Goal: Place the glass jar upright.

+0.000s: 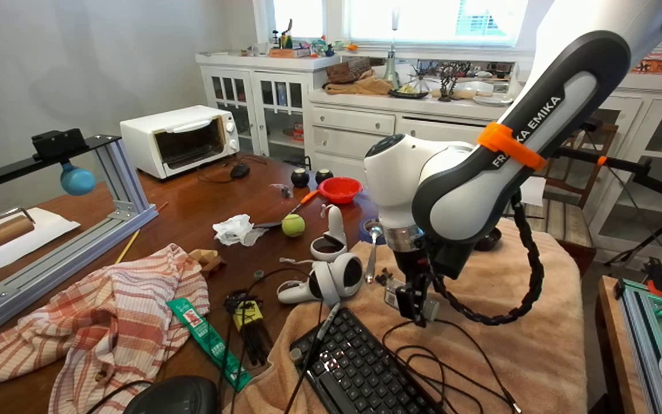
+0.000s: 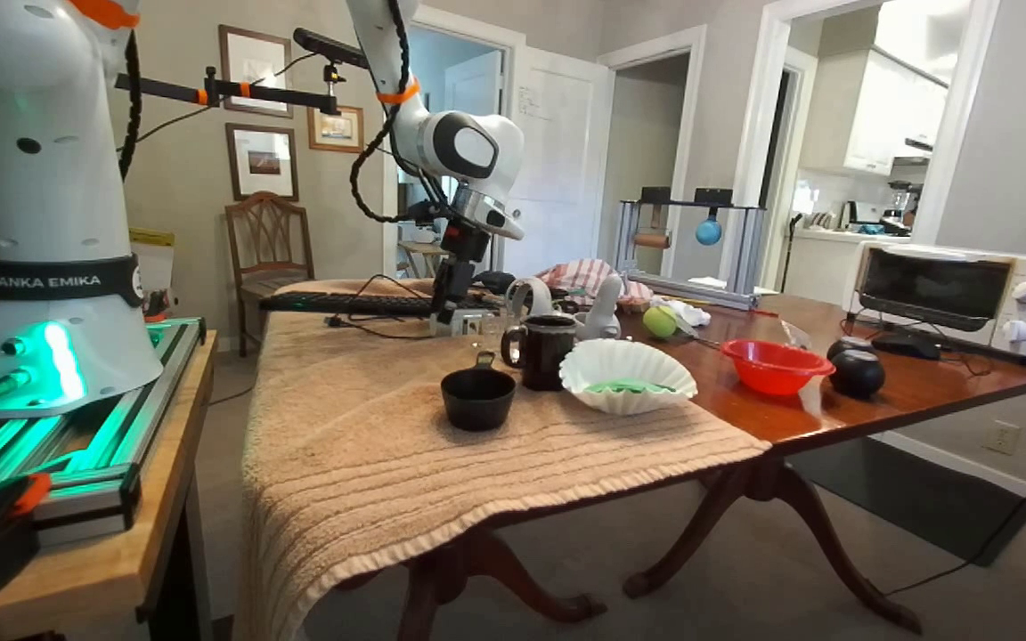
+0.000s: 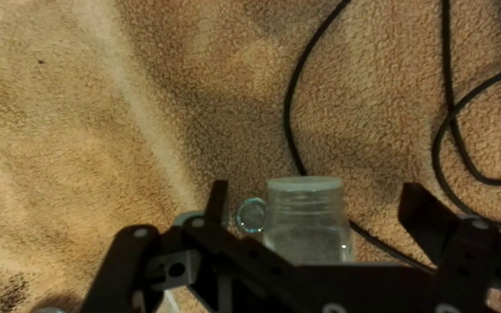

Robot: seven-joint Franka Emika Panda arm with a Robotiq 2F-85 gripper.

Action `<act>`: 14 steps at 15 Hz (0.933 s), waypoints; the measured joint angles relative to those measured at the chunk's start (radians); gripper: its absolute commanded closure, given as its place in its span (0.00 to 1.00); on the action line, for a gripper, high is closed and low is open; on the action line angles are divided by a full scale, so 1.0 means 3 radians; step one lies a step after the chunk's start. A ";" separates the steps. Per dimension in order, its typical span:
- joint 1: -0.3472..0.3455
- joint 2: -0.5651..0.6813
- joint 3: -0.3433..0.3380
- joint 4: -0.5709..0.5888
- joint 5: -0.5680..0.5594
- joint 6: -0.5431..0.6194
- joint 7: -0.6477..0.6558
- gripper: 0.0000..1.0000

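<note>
The glass jar [image 3: 308,226] is clear and colourless, with a pale rim. It appears to lie on its side on the tan towel, its rim end facing the top of the wrist view. My gripper [image 3: 315,198] is open, one finger on each side of the jar with a gap on both sides. The gripper's body hides the jar's lower end. In both exterior views the gripper [image 1: 412,307] [image 2: 451,307] is low over the towel, pointing down. Small pale and clear items show around its fingertips there, but I cannot tell the jar among them.
A small clear ring [image 3: 252,215] lies against the jar's left side. A black cable [image 3: 294,108] runs beneath the jar. The keyboard [image 1: 360,368], white headset controllers [image 1: 331,276], a dark mug [image 2: 549,352], a black cup [image 2: 477,398] and a paper filter [image 2: 624,374] are nearby.
</note>
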 measured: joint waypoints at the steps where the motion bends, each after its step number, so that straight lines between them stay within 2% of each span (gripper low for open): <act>1: -0.0001 0.0000 -0.0006 -0.0005 0.0002 0.0021 0.0000 0.00; 3: -0.0004 0.0000 -0.0017 -0.0002 0.0003 0.0053 0.0000 0.00; 4: -0.0009 0.0000 -0.0019 0.0000 0.0003 0.0072 -0.0002 0.06; 5: -0.0013 0.0000 -0.0021 0.0004 0.0003 0.0085 -0.0003 0.26; 11: -0.0013 0.0000 -0.0024 0.0012 0.0003 0.0100 -0.0035 0.73; 14: -0.0012 -0.0001 -0.0024 0.0013 0.0003 0.0101 -0.0050 0.76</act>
